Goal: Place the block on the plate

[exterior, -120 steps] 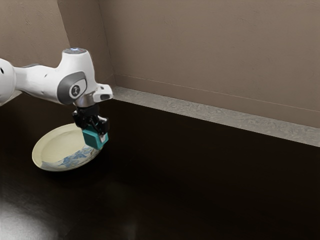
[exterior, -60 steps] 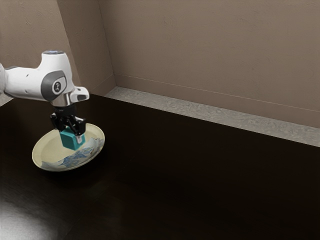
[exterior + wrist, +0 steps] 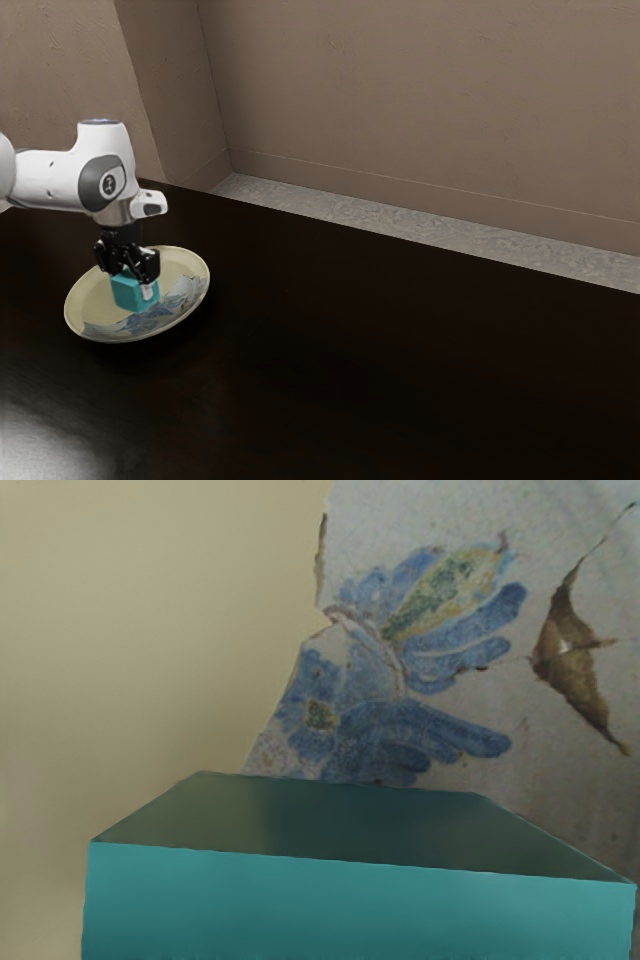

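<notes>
My black gripper [image 3: 132, 280] is over the plate in the exterior view, shut on the teal block [image 3: 130, 293], with a finger on either side of it. The block hangs within the outline of the cream plate [image 3: 88, 302]; whether its underside touches the plate I cannot tell. In the wrist view the block [image 3: 350, 905] looms large under my hand, and behind it lies the plate's surface [image 3: 150, 630], part plain cream and part painted with blue flowers.
The plate stands on a dark table [image 3: 380, 350]. Beyond the table's far edge run a strip of grey floor [image 3: 330, 211] and a brown wall [image 3: 420, 100].
In the exterior view my hand has carried the block leftward from above the plate's right rim to over its middle, and has come lower. The plate has stayed where it was.
</notes>
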